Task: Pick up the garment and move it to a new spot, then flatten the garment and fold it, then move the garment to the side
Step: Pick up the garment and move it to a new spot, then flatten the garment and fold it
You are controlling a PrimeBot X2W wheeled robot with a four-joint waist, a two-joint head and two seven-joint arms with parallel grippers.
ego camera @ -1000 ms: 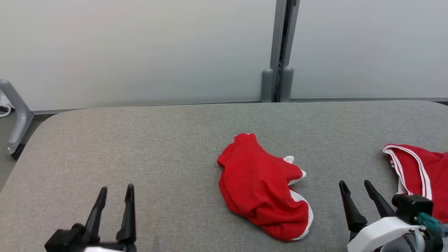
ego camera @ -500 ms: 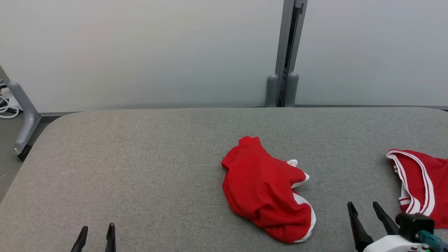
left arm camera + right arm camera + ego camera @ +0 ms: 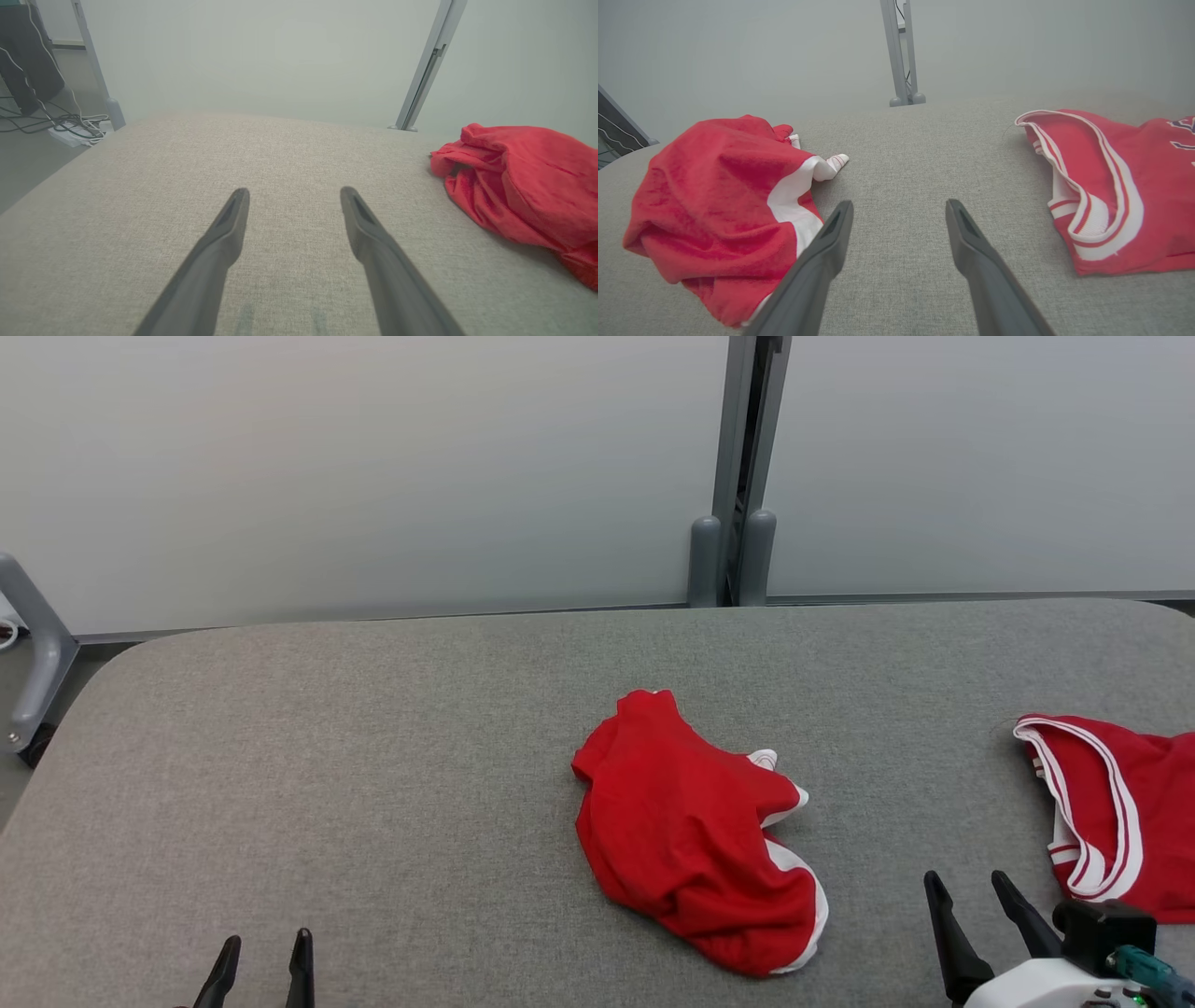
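A crumpled red garment [image 3: 691,831] with white trim lies in a heap on the grey fabric table [image 3: 373,756], right of centre. It appears at the right of the left wrist view [image 3: 518,182] and at the left of the right wrist view [image 3: 719,205]. My left gripper [image 3: 265,945] stands open at the bottom left, far to the garment's left, fingers empty over bare table [image 3: 294,192]. My right gripper [image 3: 966,879] stands open at the bottom right, just right of the garment's near end, with nothing between its fingers [image 3: 899,204].
A second red garment [image 3: 1111,812] with white stripes lies folded at the table's right side [image 3: 1111,186]. Pale wall panels with a grey post [image 3: 738,476] rise behind the table. A grey frame leg [image 3: 37,644] stands off the left corner, and cables [image 3: 70,126] lie on the floor.
Both grippers have drawn back toward the head view's bottom edge, the left one much more. The camera has shifted slightly. Both garments lie where they were.
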